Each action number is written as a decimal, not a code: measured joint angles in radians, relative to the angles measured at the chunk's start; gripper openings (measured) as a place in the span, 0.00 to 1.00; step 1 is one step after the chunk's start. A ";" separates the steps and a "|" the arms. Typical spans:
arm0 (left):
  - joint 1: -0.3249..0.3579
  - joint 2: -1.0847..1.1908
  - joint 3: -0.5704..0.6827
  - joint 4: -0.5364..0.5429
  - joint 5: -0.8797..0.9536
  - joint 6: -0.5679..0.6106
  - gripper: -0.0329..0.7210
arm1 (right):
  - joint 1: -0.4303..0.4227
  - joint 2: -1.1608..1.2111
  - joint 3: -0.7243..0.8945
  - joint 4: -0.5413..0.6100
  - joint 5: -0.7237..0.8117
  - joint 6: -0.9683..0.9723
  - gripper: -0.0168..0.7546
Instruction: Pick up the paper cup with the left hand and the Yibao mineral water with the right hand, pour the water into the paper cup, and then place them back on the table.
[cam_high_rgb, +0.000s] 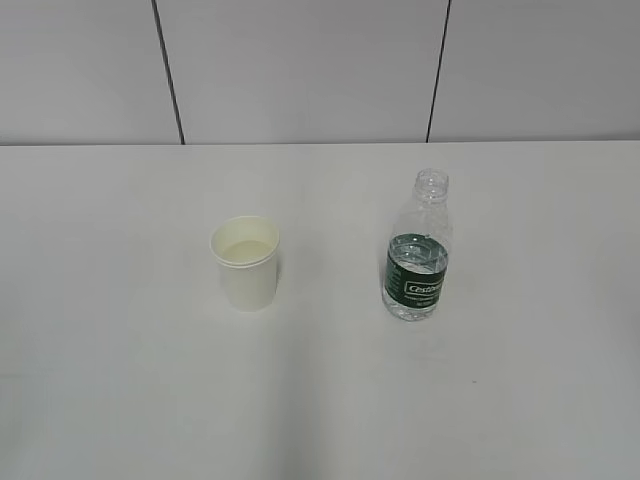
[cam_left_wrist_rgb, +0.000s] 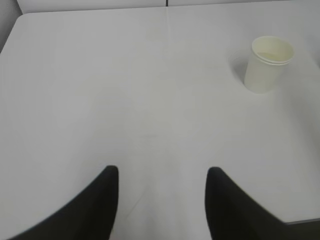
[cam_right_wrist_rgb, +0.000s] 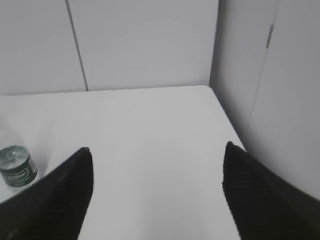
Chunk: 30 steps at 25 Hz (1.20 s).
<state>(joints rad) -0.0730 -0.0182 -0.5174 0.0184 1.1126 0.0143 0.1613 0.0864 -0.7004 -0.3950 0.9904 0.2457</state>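
The paper cup (cam_high_rgb: 245, 263) stands upright on the white table (cam_high_rgb: 120, 330), left of centre. The Yibao mineral water (cam_high_rgb: 417, 247), a clear uncapped bottle with a dark green label, stands upright to its right. Neither arm shows in the exterior view. In the left wrist view my left gripper (cam_left_wrist_rgb: 162, 172) is open and empty above bare table, with the cup (cam_left_wrist_rgb: 267, 63) far off at the upper right. In the right wrist view my right gripper (cam_right_wrist_rgb: 157, 150) is open wide and empty, with the bottle (cam_right_wrist_rgb: 17, 165) at the far left edge.
A grey panelled wall (cam_high_rgb: 300, 70) with dark seams runs behind the table. In the right wrist view the table's right edge (cam_right_wrist_rgb: 227, 120) meets a side wall. The table's far left corner (cam_left_wrist_rgb: 20, 17) shows in the left wrist view.
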 joint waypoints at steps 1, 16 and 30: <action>0.000 0.000 0.000 0.000 0.000 0.000 0.57 | 0.000 -0.016 0.000 0.031 0.025 -0.028 0.79; 0.000 -0.001 0.000 -0.002 -0.003 0.000 0.54 | 0.000 -0.108 0.196 0.358 0.165 -0.211 0.79; 0.000 -0.001 0.000 -0.002 -0.003 0.000 0.49 | 0.000 -0.108 0.202 0.364 0.151 -0.215 0.79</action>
<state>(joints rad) -0.0730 -0.0189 -0.5174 0.0165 1.1097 0.0143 0.1613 -0.0219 -0.4981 -0.0308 1.1410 0.0306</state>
